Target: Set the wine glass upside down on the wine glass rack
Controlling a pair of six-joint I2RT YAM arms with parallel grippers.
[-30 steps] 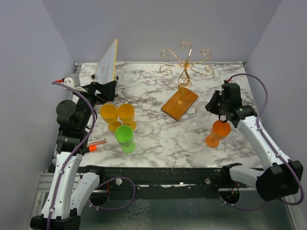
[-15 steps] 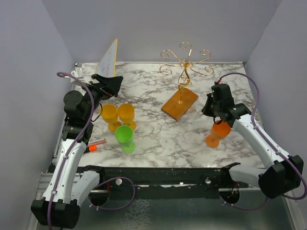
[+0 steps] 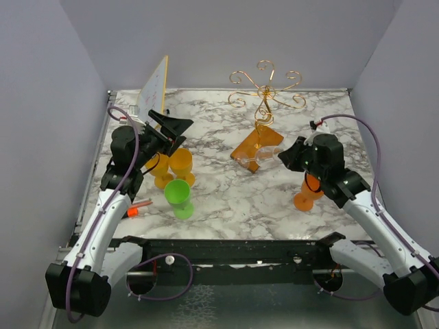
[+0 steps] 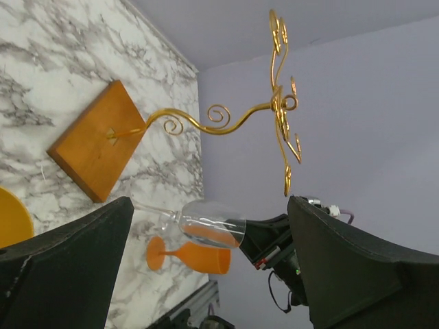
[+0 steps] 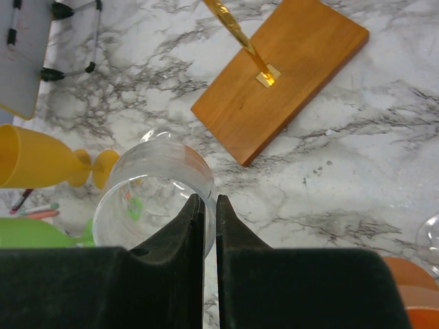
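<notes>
Counter point(image 3: 226, 188) of white-and-grey marble, walled on three sides, with both arms reaching in from the near edge.

Left arm point(image 3: 113, 199) extends along the left side. The left claw point(image 3: 177, 130) hangs above the yellow glasses with its fingers spread wide and nothing between them.

Right arm point(image 3: 363, 205) extends from the near right corner toward the middle. The right claw point(image 5: 209, 200) has its fingers drawn almost together, clamped on the rim wall of the wine glass.

Whiteboard point(image 3: 154, 88) stands tilted at the far left corner.

Rack point(image 3: 256, 144) stands at centre rear. Its brown wooden base lies flat on the counter, and the gold stem rises to curled spiral arms, all bare.

Wine glass point(image 4: 206, 223), clear, is held on its side just beside the near edge of the rack's base, well below the spiral arms. Its mouth faces the right claw and its stem points toward the base. The foot is clear of the counter.

Yellow glasses point(image 3: 182, 161), two, stand upright side by side at left of centre.

Green glass point(image 3: 177, 192) stands upright just nearer than the yellow pair.

Orange glass point(image 3: 300, 201) stands at right, partly hidden under the right arm.

Marker point(image 3: 137, 205), red-tipped, lies near the left edge beside the green glass.
</notes>
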